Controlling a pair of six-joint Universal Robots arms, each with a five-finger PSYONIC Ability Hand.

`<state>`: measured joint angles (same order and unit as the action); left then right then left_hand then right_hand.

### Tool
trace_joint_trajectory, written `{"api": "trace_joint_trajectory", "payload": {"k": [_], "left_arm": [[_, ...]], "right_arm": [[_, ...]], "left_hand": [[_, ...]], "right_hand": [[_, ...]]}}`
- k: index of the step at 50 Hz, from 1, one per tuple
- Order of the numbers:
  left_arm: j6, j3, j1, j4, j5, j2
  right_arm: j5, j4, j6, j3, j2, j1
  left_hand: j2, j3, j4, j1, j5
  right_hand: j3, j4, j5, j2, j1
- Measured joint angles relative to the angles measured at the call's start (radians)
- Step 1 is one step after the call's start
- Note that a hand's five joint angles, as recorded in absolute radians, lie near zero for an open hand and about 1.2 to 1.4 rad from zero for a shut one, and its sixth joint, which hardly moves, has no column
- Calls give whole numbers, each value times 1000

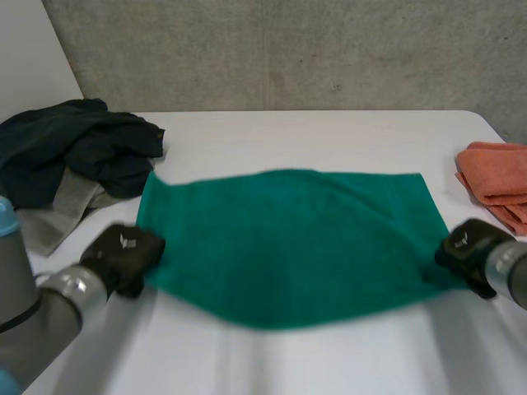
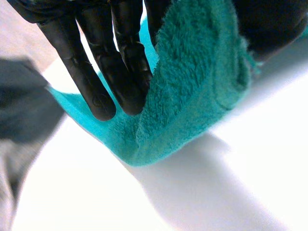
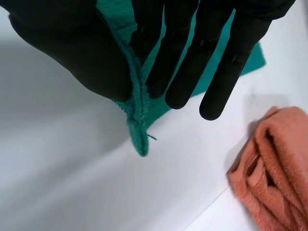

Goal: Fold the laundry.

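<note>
The left hand (image 2: 120,62) pinches the near left corner of a teal-green terry towel (image 1: 288,243): in its wrist view the straight black fingers lie against one face of the cloth and the thumb presses the other, with the corner bunched up between them. The right hand (image 3: 192,48) grips the near right corner in the same way, with the hemmed edge caught between its thumb and its straight fingers and a short tip of cloth hanging below them. Between the two hands the towel lies spread across the middle of the white table (image 1: 313,132), its far edge flat and its near edge running in a curve from one hand to the other. Beyond the left hand, at the table's far left, sits a heap of dark navy clothing (image 1: 74,152) on a grey cloth (image 1: 62,210). Beside the right hand, apart from the green towel, lies a folded orange terry towel (image 3: 274,173).
</note>
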<state>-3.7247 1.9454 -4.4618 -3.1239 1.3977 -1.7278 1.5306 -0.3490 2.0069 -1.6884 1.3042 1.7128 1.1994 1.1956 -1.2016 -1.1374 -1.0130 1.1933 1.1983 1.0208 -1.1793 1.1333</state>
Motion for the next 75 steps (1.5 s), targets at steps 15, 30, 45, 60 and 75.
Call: {"api": "trace_joint_trajectory", "payload": {"k": [15,30,45,60,75], "left_arm": [[-108,-264,19,50,12,-159],[-4,-719,41,-27,99,-558],[57,-865,70,-76,130,-666],[72,-745,90,-80,125,-468],[159,-448,71,-90,88,-250]], "right_arm": [[4,171,42,164,-135,31],[10,334,159,621,-517,69],[58,447,180,900,-753,111],[-5,402,416,631,-416,69],[-262,205,444,277,-278,-136]], "left_hand": [[0,0,0,0,0],[0,0,-3,0,0],[-958,-950,960,947,931],[-993,-984,998,948,963],[-993,-984,998,948,963]], "right_hand": [[0,0,0,0,0],[0,0,1,0,0],[-978,-980,-973,969,-903],[-980,-985,-973,969,-903],[-728,-729,-723,721,-669]]}}
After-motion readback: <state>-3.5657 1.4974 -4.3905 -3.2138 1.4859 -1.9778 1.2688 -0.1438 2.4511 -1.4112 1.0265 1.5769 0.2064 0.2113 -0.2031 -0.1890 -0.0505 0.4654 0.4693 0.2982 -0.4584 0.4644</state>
